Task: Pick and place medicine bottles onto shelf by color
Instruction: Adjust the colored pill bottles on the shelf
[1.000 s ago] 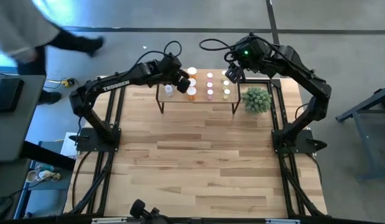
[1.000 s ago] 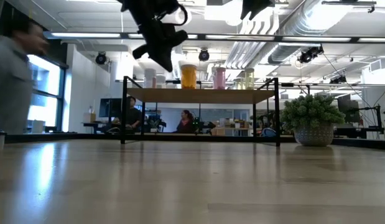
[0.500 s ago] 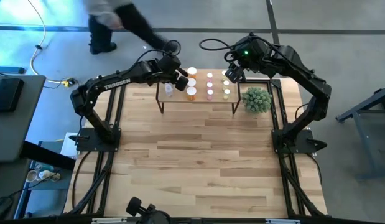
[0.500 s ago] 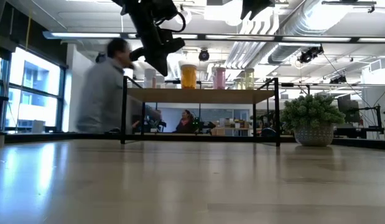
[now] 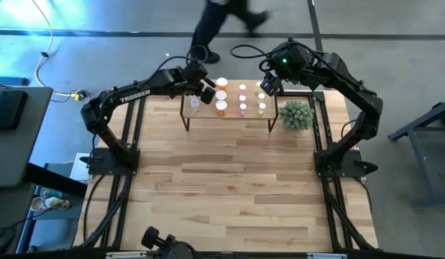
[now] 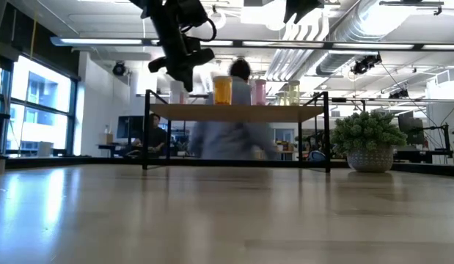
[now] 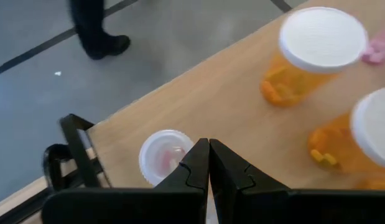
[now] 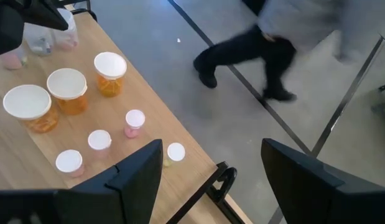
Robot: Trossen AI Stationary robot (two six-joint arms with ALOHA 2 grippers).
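Grey floor surrounds your wooden tabletop (image 5: 229, 187), and a person (image 5: 226, 20) walks past its far edge. From above, you see the shelf (image 5: 229, 114) at the back of the tabletop with the bottles (image 5: 242, 108) standing on it. Your left pincer (image 5: 205, 91) hangs over the shelf's left end, shut and empty; a clear bottle (image 5: 195, 105) stands just beside it, and two orange bottles (image 5: 221, 107) sit just to its other side. Your right pincer (image 5: 269, 85) hovers open over the shelf's right end, with the small pink and pale bottles just beside it and a green plant (image 5: 296, 115) near.

At tabletop height, the left pincer (image 6: 184, 70) hangs just above the shelf (image 6: 238, 112), an orange bottle (image 6: 222, 89) beside it.

Through the left wrist, the fingers (image 7: 195, 171) are pressed together, a clear bottle (image 7: 162, 157) right behind them, two orange ones (image 7: 310, 53) farther off.

Through the right wrist, the fingers (image 8: 133, 180) stand wide apart, three orange bottles (image 8: 66, 91) and small capped ones (image 8: 135, 122) beyond them.
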